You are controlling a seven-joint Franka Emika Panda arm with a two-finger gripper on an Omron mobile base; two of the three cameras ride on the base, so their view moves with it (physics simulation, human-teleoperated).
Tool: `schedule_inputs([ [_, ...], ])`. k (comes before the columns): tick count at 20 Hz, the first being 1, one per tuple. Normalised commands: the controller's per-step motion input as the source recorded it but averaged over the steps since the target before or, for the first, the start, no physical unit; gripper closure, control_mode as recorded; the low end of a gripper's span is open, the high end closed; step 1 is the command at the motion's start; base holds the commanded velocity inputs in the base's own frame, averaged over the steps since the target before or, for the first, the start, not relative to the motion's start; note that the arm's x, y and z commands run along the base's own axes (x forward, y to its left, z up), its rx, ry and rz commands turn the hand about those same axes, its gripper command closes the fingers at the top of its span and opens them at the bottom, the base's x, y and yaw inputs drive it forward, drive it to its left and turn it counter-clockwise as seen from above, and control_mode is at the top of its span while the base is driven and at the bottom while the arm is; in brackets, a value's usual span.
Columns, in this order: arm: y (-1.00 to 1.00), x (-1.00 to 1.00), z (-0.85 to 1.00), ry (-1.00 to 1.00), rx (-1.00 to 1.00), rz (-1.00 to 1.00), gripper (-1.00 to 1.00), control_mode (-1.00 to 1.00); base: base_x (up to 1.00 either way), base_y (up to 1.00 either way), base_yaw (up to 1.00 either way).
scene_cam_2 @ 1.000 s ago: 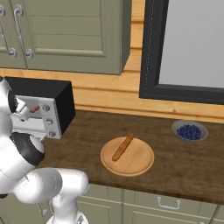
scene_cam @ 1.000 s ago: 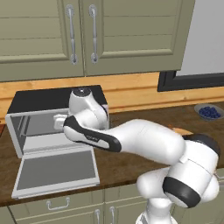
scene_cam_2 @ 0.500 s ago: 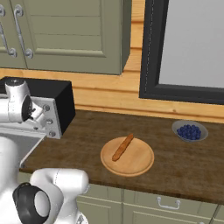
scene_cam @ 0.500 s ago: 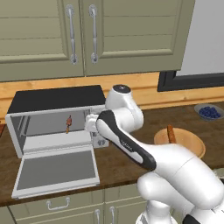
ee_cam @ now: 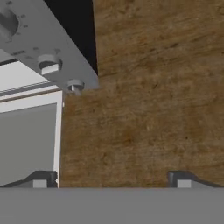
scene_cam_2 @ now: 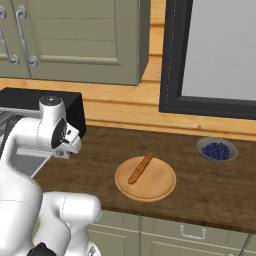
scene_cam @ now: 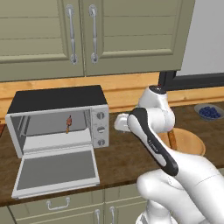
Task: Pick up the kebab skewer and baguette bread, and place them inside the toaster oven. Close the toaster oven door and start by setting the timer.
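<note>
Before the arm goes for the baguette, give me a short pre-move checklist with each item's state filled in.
1. Kebab skewer inside the toaster oven: ok.
2. Toaster oven door down, cavity accessible: ok.
3. Gripper open with nothing between the fingertips: ok.
4. Baguette bread lying free on the wooden plate: ok.
5. Counter between gripper and plate free of obstacles: ok.
6. Blueberry bowl apart from the plate: ok.
</note>
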Motion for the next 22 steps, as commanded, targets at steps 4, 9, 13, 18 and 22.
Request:
schedule_inputs([
  [4, -1.0, -0.08, 0.0, 0.0, 0.0, 0.0, -1.0, -1.0, 0.0, 0.0, 0.0],
  [9, -1.0, -0.18, 0.0, 0.0, 0.0, 0.0, -1.0, -1.0, 0.0, 0.0, 0.0],
  [13, -0.98, -0.26, -0.13, 0.0, 0.0, 0.0, -1.0, -1.0, 0.0, 0.0, 0.0],
  [18, -0.75, -0.11, -0.23, 0.0, -0.04, 0.0, -1.0, -1.0, 0.0, 0.0, 0.0],
  [22, -0.39, 0.0, -0.27, 0.0, -0.15, 0.0, -1.0, -1.0, 0.0, 0.0, 0.0],
])
